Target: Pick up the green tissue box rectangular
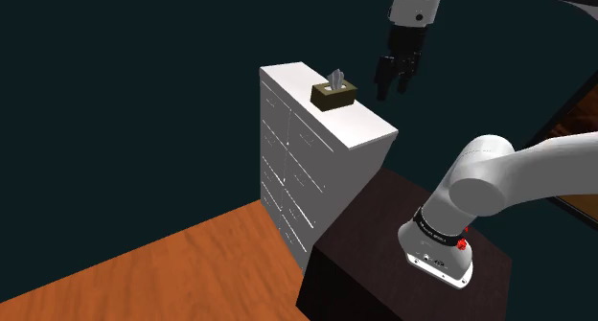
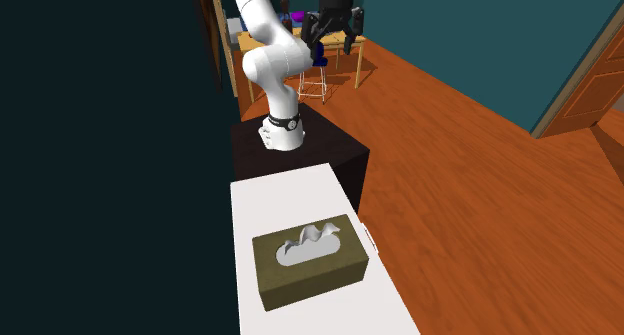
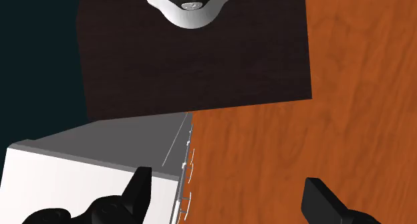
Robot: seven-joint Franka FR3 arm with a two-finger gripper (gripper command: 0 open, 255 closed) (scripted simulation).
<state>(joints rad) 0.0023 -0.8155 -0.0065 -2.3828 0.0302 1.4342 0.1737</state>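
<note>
2 fingers parted, the empty gripper hangs up beside the olive tissue box; best centre across its narrow width.

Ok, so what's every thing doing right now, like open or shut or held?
gripper: open, up in the air, holding nothing.
tissue box: upright on the white cabinet, not held.
tissue: sticking out of the box's top.
drawers: shut.

Bare white cabinet top surrounds the olive tissue box, open air above it.
</note>
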